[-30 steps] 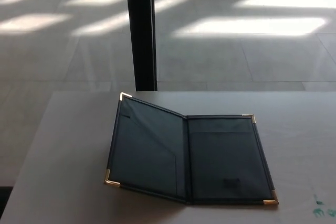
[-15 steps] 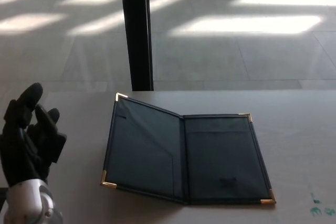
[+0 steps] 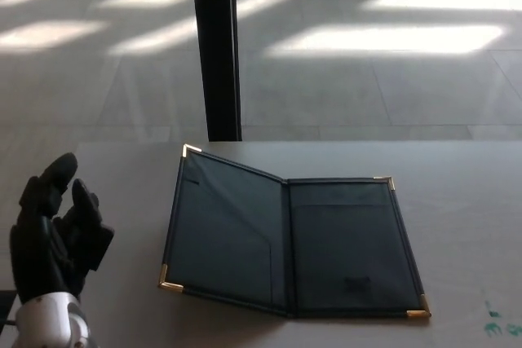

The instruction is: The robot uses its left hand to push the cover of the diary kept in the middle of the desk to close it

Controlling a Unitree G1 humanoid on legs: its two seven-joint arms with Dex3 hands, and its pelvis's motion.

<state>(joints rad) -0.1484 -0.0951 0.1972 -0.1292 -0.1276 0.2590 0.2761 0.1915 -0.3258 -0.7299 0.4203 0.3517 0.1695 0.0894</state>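
A single head view looks down and forward from above the near edge of the desk [image 3: 457,193]. It faces the far floor [image 3: 367,79] and a black post [image 3: 215,46]. The desk fills the near half; no second view shares the scene.

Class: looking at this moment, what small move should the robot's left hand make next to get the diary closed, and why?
Probably move the left hand toward the diary's raised left cover. The diary lies open on the desk, its left cover already tilted up, and the hand is beside it, not touching, so it must reach the cover's outer edge before pushing.
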